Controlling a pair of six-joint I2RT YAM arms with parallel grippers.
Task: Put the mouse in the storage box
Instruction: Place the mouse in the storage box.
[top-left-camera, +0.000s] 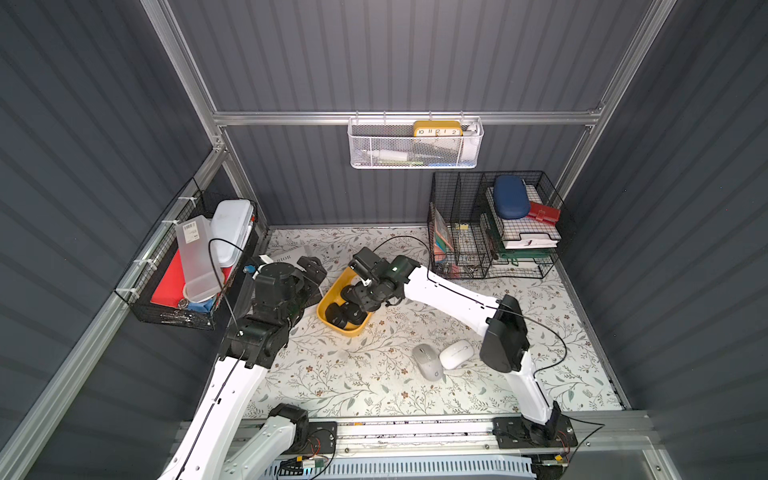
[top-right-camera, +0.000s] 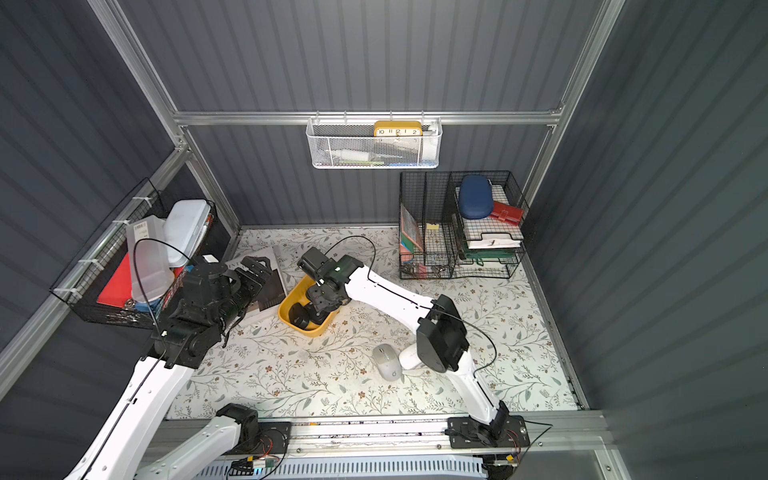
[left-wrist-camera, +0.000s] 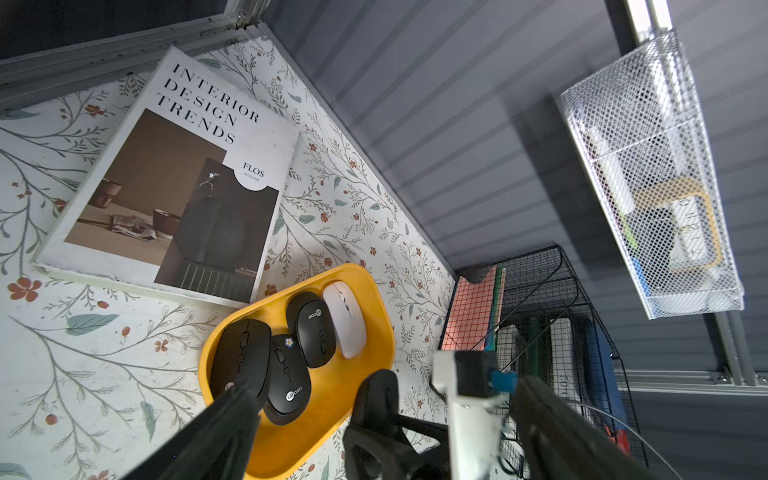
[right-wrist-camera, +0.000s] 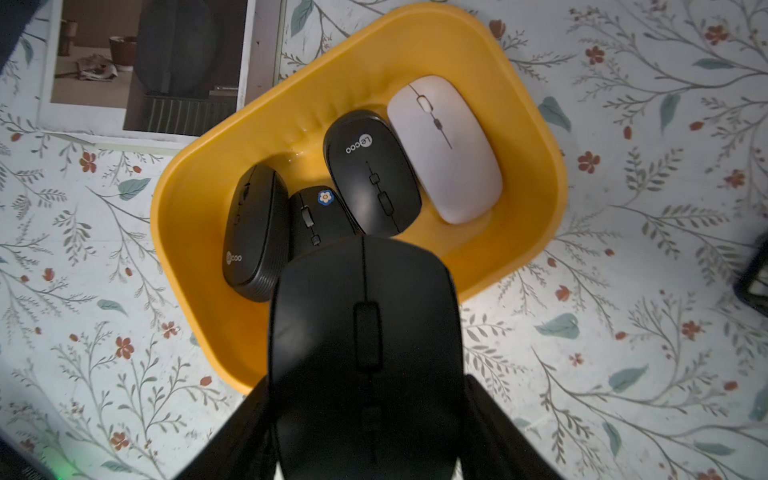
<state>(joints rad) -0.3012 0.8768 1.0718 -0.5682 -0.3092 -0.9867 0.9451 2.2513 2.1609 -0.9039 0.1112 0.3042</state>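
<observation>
Your right gripper (right-wrist-camera: 368, 384) is clamped on a black mouse (right-wrist-camera: 365, 332), one finger against each long flank. It holds that mouse above the storage box (right-wrist-camera: 195, 249), clear of what lies inside.

The relation that matters is how the mouse sits over the box. Its nose reaches in over the flower-sticker mouse (right-wrist-camera: 316, 216), while its tail end hangs over a corner of the box's rim, perhaps slightly outside it. Its long axis runs roughly parallel to the four mice (right-wrist-camera: 374, 174) already lying side by side inside. I judge that a straight release here would drop it partly onto the sticker mouse or the rim. The bare yellow floor lies along the box's wall beside the white mouse, so shift that way before letting go.

Your left gripper (top-left-camera: 311, 269) stands with its fingers wide apart and empty, just beside the box, above the book (left-wrist-camera: 174, 174). The right arm is the one over the box and should finish this.

Outside the box and well apart from it, a grey mouse (top-left-camera: 428, 361) and a pale mouse (top-left-camera: 456, 353) lie touching on the desk (top-left-camera: 374, 386).
</observation>
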